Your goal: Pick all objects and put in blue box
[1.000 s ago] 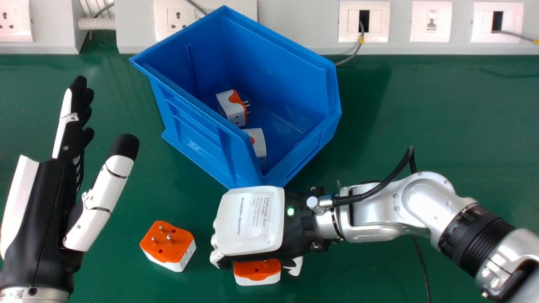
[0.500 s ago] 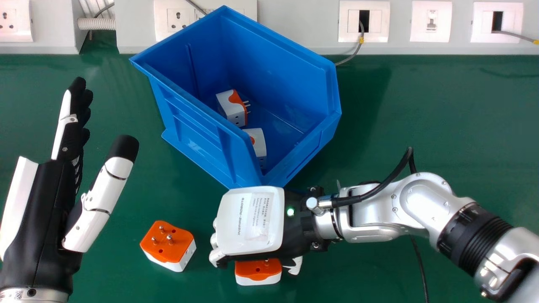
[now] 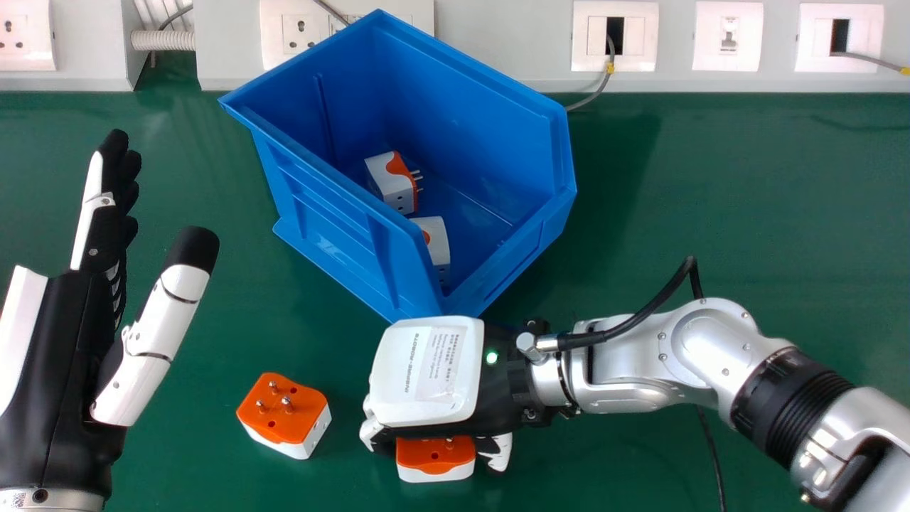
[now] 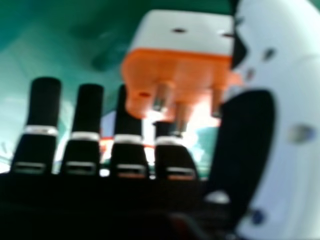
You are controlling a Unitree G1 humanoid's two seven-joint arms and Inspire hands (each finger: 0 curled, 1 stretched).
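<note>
The right hand (image 3: 426,373) is lowered over a plug (image 3: 435,469) just in front of the box (image 3: 334,227), back of the hand uppermost. In the head view, that plug sits between the fingers and the thumb, its orange face up. The right hand view shows the fingers (image 4: 45,107) extended in a relaxed arch on one side and the thumb (image 4: 292,120) beside the plug on the other; the hand is open around it. Whether finger or thumb touches it cannot be determined.

A second plug (image 3: 281,419) lies pins up on the table (image 3: 725,185), between the two hands and apart from both. Two further plugs are inside the box: one on its side (image 3: 389,185), pins toward the right, and one nearer the front (image 3: 437,245), partly hidden by the box wall.

The left hand (image 3: 67,341) is at the left edge of the head view, open, fingers straight, thumb spread, holding nothing. Sockets (image 3: 295,32) are set in the pale panel (image 3: 498,43) behind the box.
</note>
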